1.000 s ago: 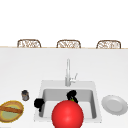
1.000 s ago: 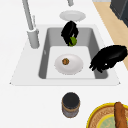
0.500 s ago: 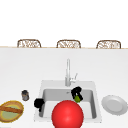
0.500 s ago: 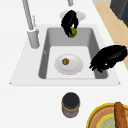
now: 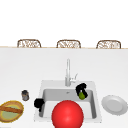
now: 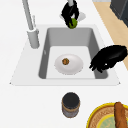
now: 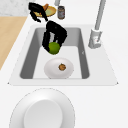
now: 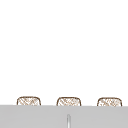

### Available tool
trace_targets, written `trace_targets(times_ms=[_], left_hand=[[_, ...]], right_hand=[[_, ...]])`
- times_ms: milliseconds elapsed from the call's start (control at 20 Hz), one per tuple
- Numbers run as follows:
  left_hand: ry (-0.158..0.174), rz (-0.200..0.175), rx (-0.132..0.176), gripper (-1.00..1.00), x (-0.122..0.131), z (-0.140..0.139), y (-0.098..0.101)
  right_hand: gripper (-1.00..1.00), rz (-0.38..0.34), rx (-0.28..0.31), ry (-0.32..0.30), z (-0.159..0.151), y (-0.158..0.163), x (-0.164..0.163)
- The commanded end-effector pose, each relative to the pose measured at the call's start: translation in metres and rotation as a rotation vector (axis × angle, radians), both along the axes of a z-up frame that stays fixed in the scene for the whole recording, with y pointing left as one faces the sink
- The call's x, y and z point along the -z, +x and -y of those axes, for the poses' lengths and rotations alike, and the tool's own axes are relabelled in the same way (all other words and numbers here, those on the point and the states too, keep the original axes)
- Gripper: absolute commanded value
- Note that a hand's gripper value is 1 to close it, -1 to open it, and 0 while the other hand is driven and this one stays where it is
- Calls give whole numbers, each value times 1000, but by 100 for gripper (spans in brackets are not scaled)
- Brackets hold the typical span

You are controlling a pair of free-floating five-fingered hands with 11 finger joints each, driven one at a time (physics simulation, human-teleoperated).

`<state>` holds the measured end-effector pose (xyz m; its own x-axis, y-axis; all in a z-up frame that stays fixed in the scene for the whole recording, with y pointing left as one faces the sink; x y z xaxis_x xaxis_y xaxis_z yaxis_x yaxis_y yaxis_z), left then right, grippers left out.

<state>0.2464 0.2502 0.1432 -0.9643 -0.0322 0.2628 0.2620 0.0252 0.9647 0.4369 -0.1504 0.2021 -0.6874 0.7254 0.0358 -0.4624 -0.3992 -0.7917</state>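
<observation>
Start from the white rectangular sink (image 5: 96,105), set into the white counter, and read everything off it. The big glossy red ball (image 5: 67,115) sits at the sink's front edge in the front view and covers much of the basin there. Right of the sink, on the counter, lies a round white plate (image 5: 114,104). Left of the sink, well apart from it, you see a round yellow-rimmed plate with a brown stick-like loaf across it. The tall grey metal tap (image 5: 67,72) rises from the sink's back rim. Inside the basin, on its floor, rests a smaller white dish (image 6: 69,64) with a small brown round lump (image 6: 65,61) in its middle.

Your right hand (image 5: 81,88) hangs above the right end of the sink, fingers pointing down and curled round a small round green fruit (image 5: 81,95); the fruit is held in the air over the basin, above the white dish and not touching it, as the right side view shows. Your left hand (image 5: 38,103) hovers at the sink's left rim, holding nothing, its fingers loosely bent and pointing down toward the basin. A short dark jar (image 5: 25,95) with a black lid stands on the counter left of the sink, between it and the yellow-rimmed plate.
</observation>
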Motion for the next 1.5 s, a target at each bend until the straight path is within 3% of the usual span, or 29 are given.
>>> trace_targets(times_ms=[0, 450, 550, 1450], left_hand=[[0, 0, 0, 0, 0, 0, 0], [0, 0, 0, 0, 0, 0, 0], [0, 0, 0, 0, 0, 0, 0], [0, 0, 0, 0, 0, 0, 0]], right_hand=[[100, 0, 65, 55, 10, -4, -21], [100, 12, 49, 55, 47, -10, -62], [100, 14, 74, 59, 51, -9, -67], [100, 9, 42, 96, 133, -25, -92]])
